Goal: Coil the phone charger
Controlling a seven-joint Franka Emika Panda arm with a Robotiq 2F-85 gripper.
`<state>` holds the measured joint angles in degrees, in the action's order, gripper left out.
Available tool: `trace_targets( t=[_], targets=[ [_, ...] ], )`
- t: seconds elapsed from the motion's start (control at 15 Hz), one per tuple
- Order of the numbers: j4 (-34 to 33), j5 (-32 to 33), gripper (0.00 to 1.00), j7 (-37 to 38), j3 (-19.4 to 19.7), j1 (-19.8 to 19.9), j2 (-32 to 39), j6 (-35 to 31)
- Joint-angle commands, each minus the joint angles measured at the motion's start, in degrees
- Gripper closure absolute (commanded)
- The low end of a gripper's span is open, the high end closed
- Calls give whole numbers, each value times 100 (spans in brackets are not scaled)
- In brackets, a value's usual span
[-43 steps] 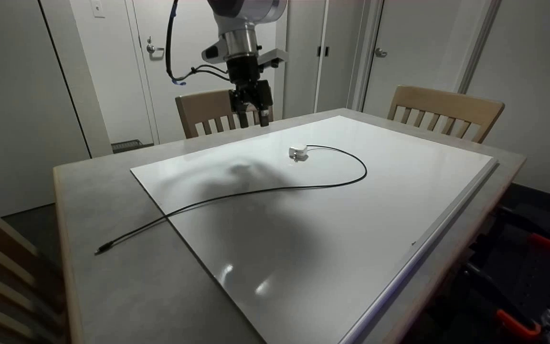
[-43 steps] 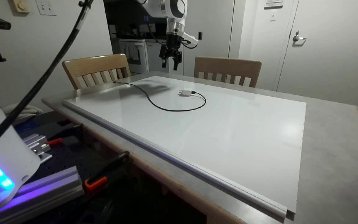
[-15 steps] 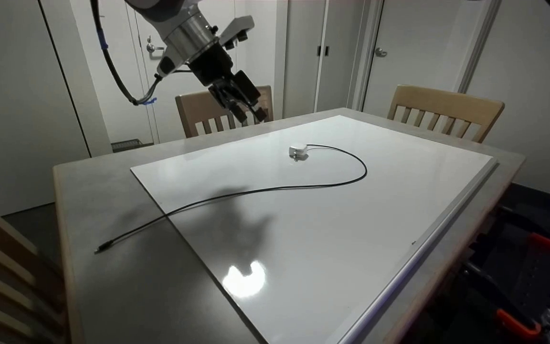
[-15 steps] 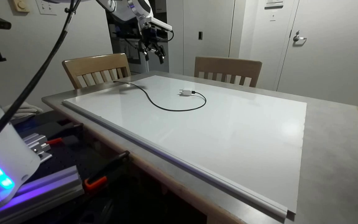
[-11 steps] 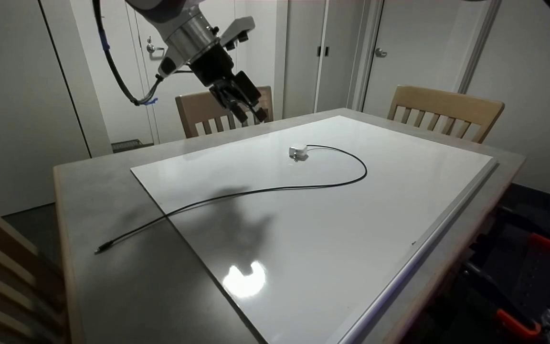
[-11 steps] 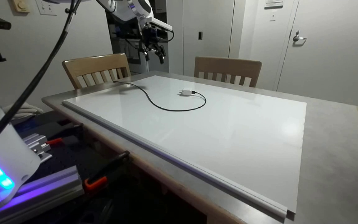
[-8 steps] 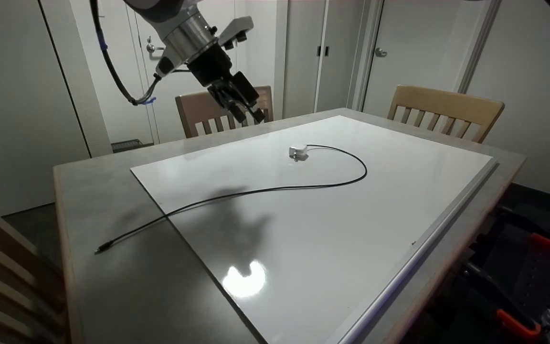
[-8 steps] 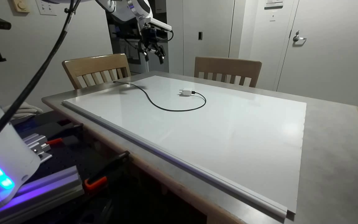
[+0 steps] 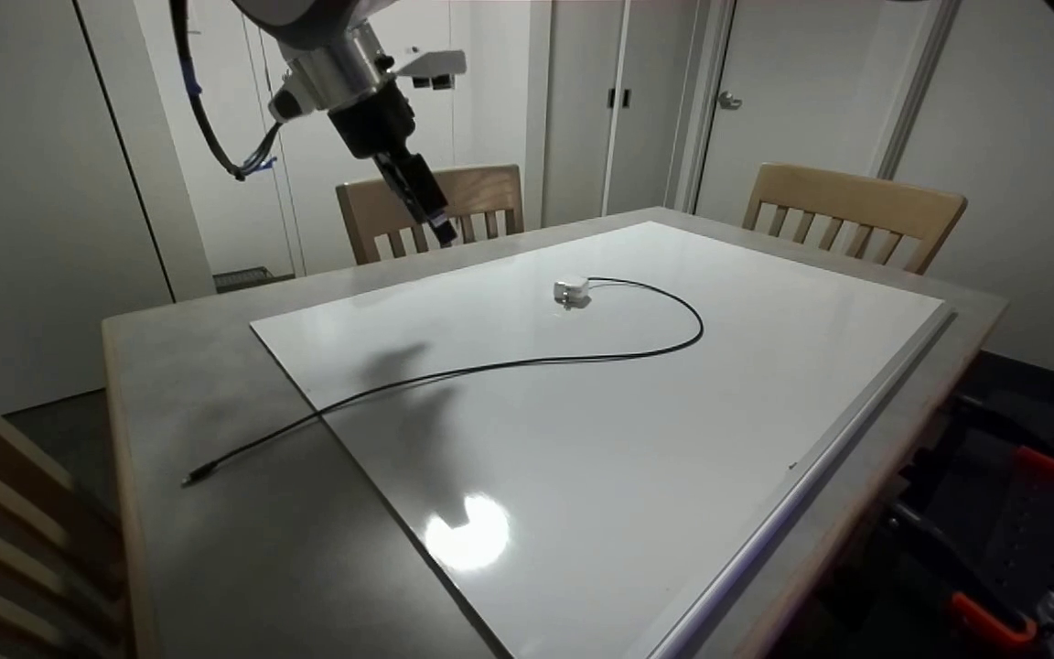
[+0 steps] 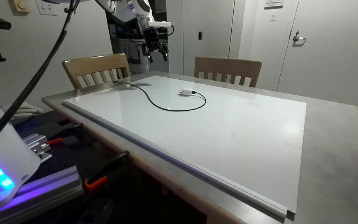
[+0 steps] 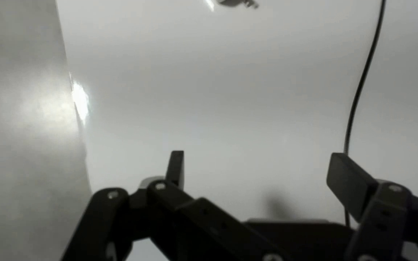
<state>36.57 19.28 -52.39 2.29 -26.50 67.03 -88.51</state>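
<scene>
The phone charger's thin black cable (image 9: 527, 362) (image 10: 176, 110) lies in one wide, uncoiled curve in both exterior views. One end is in a white plug block (image 9: 571, 290) (image 10: 186, 92); the loose black tip (image 9: 202, 472) rests on the grey tabletop past the board. My gripper (image 10: 158, 59) (image 9: 445, 238) hangs tilted, well above the board and apart from the charger. In the wrist view the gripper (image 11: 257, 154) is open, nothing between its fingers. There the cable (image 11: 362, 79) runs down the right side and passes behind the right finger (image 11: 350, 185).
A white board (image 9: 600, 476) (image 10: 228, 133) covers much of the grey table (image 9: 243, 567), with a raised rail (image 10: 172, 157) along one long side. Wooden chairs (image 9: 856, 197) (image 10: 227, 65) stand around the table. Orange-tipped clamps (image 10: 96, 183) sit by the robot's base.
Over the last three seconds the arm has shifted and the gripper has gone from pointing straight down to tilted. In the last half second the wrist has turned. The charger lies unmoved.
</scene>
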Motion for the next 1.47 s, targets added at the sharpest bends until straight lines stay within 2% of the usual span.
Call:
trace_targets(
  t=[0.0,0.4,0.47,0.67,1.07,1.4],
  targets=[
    [215,53,0,330,-16,-44,-70,-1042],
    [412,61,0,216,-78,-197,-81,-2098],
    [175,0,0,244,-47,-195,3,-1788],
    [240,0,0,244,-47,-232,3,-1959],
    [167,-49,0,239,-97,-295,33,-1832],
    [78,-20,0,406,-99,-559,81,-1856]
  ],
)
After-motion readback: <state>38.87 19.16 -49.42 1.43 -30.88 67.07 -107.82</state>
